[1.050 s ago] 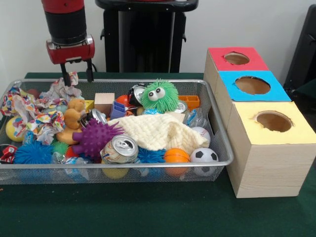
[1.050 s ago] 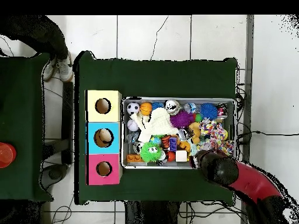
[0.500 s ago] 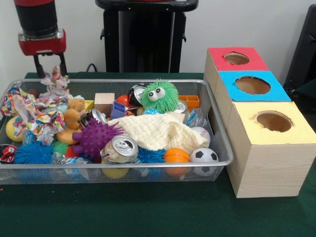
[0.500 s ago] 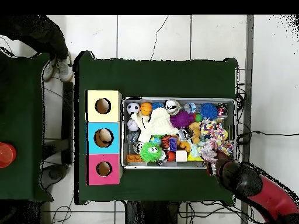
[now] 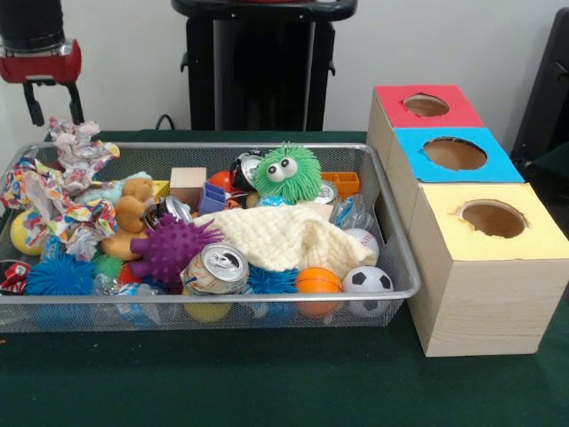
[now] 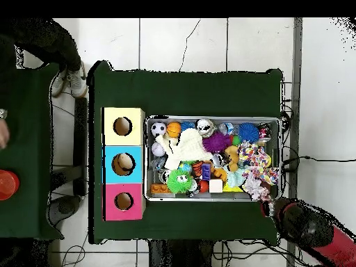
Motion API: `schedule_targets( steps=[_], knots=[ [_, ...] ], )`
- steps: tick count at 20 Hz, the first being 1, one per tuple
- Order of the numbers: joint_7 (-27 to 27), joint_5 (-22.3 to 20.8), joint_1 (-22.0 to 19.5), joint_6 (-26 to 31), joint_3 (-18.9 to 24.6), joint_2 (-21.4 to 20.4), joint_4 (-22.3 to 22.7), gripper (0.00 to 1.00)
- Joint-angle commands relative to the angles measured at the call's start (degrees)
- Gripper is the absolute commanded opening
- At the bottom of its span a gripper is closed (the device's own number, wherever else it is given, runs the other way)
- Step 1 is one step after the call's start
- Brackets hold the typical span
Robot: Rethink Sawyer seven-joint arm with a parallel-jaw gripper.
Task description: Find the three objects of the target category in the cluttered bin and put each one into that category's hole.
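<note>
My gripper (image 5: 53, 105) hangs open above the far left corner of the wire bin (image 5: 267, 296), with nothing between its fingers. Just below it, touching a fingertip, a crumpled patterned cloth (image 5: 76, 144) rests on the clutter at the bin's rim. In the overhead view the gripper (image 6: 271, 207) is outside the bin (image 6: 212, 118), beside the same cloth (image 6: 259, 182). To the bin's right stand three boxes with round holes: red (image 5: 462, 111), blue (image 5: 409, 142) and yellow (image 5: 444, 231).
The bin holds a green fuzzy toy (image 5: 286, 171), a purple spiky ball (image 5: 169, 247), a drink can (image 5: 216, 267), a white knitted cloth (image 5: 284, 236), a soccer ball (image 5: 367, 280), a wooden block (image 5: 188, 182) and a teddy (image 5: 133, 203). A person's shoes (image 6: 69, 80) show beyond the table.
In the front view the gripper has moved left and up, from over the bin to past its corner. The patterned cloth went left with it and now lies against a fingertip.
</note>
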Motion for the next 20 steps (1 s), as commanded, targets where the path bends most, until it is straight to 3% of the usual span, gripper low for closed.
schedule_targets(
  steps=[1, 7, 20],
  knots=[
    [-1.54, -2.71, 1.42, 4.33, 7.29, 2.04, -3.26, 1.00],
    [-4.72, -4.32, 4.79, 8.11, 9.38, 3.49, -6.95, 1.00],
    [-2.08, -5.77, 13.79, 9.93, 8.90, 6.66, -13.74, 1.00]
  ],
)
